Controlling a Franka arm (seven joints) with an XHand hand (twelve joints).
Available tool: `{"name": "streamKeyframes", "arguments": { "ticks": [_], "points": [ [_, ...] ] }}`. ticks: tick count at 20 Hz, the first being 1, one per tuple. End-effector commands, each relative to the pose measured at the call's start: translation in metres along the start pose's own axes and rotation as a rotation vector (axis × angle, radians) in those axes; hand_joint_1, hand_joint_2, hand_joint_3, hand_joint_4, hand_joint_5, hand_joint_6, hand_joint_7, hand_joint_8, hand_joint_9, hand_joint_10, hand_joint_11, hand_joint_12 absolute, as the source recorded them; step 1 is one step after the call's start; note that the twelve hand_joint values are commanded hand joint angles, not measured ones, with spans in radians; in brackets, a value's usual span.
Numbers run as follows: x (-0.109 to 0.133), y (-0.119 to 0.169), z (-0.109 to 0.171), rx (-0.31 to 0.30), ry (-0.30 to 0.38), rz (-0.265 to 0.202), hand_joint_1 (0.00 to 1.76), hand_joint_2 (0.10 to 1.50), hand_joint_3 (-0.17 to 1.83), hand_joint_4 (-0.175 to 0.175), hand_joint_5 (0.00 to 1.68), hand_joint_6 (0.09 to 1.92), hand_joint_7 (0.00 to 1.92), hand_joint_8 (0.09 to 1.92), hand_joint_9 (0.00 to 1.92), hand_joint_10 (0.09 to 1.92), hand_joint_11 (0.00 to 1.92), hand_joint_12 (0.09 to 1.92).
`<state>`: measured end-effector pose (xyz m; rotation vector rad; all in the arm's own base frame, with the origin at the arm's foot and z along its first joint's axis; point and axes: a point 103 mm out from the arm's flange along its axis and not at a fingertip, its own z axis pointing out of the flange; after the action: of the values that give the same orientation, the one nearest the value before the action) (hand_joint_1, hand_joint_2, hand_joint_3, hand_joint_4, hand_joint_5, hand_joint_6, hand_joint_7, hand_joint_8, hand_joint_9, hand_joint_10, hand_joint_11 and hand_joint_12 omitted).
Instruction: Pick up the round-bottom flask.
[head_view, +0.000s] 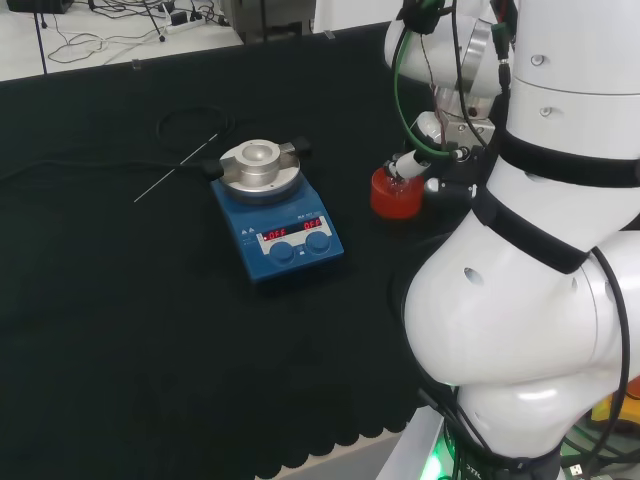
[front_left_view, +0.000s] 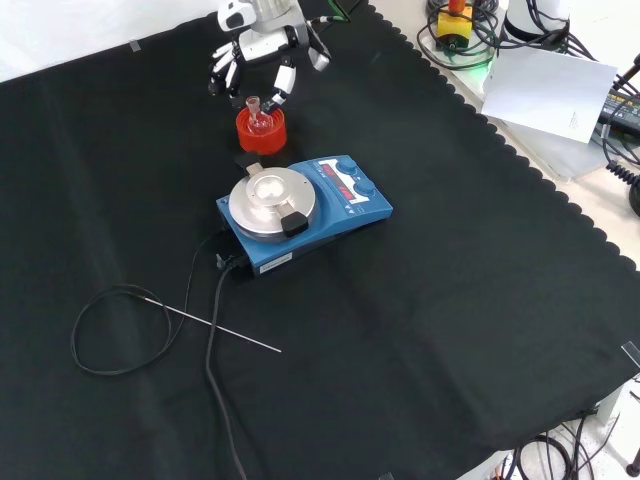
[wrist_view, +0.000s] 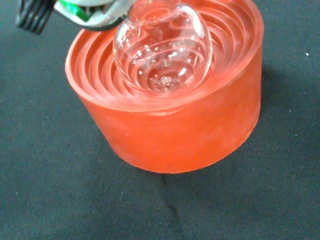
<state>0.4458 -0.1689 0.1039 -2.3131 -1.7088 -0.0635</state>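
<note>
Clear glass is the material to handle: the round-bottom flask (wrist_view: 162, 47) sits with its bulb in the ribbed hollow of a red ribbed stand (wrist_view: 170, 117), and its short neck points up. In the front view the stand rests on the black cloth of the tabletop (front_left_view: 450, 330), just beyond the blue magnetic stirrer (front_left_view: 305, 212), near it but apart. In the head view the stand lies to the right of the stirrer, close against the arm's white links.

We judge the step in hand to be the grasp, with the lift about to start. In the front view the hand (front_left_view: 262, 48) hovers above and just behind the flask. Its fingers (front_left_view: 284, 84) hang downward and hold the neck from both sides. We see the fingers closed on the glass, and the bulb rests fully in the stand, so the flask is gripped but not yet lifted.

We expect the next move to call for the following:
1. Raise the hand with the fingers still bracketing the neck.
2. Keep the fingers and thumb closed round the glass, not round the stand.
3. Lift straight up so that the bulb clears the ribbed hollow without dragging the stand.

A thin probe rod (front_left_view: 215, 324) and its black cable (front_left_view: 120, 330) lie on the cloth well apart from the flask, beyond the stirrer, and do not obstruct the lift.
</note>
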Motion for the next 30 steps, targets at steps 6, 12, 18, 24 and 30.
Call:
{"name": "streamKeyframes", "arguments": {
  "ticks": [6, 12, 18, 24, 30],
  "points": [
    [0.0, 0.002, 0.0, 0.002, -0.025, 0.009, 0.86, 0.7, 0.59, -0.067, 0.91, 0.74, 0.35, 0.71, 0.47, 0.68, 0.16, 1.39],
    [0.003, 0.001, -0.002, -0.024, -0.059, 0.024, 1.01, 0.87, 0.4, 0.133, 1.05, 0.9, 0.44, 0.7, 0.57, 0.64, 0.26, 1.36],
    [0.006, -0.002, -0.017, -0.031, -0.06, 0.027, 1.06, 0.77, 0.6, 0.175, 1.08, 0.98, 0.53, 0.67, 0.66, 0.57, 0.34, 1.34],
    [0.014, -0.009, -0.032, -0.036, -0.051, 0.025, 1.06, 0.75, 0.64, 0.175, 1.09, 0.98, 0.52, 0.66, 0.67, 0.57, 0.35, 1.33],
    [0.03, -0.03, -0.065, -0.063, -0.062, 0.013, 1.06, 0.74, 0.65, 0.175, 1.09, 0.98, 0.51, 0.66, 0.66, 0.57, 0.35, 1.33]
  ]
}}
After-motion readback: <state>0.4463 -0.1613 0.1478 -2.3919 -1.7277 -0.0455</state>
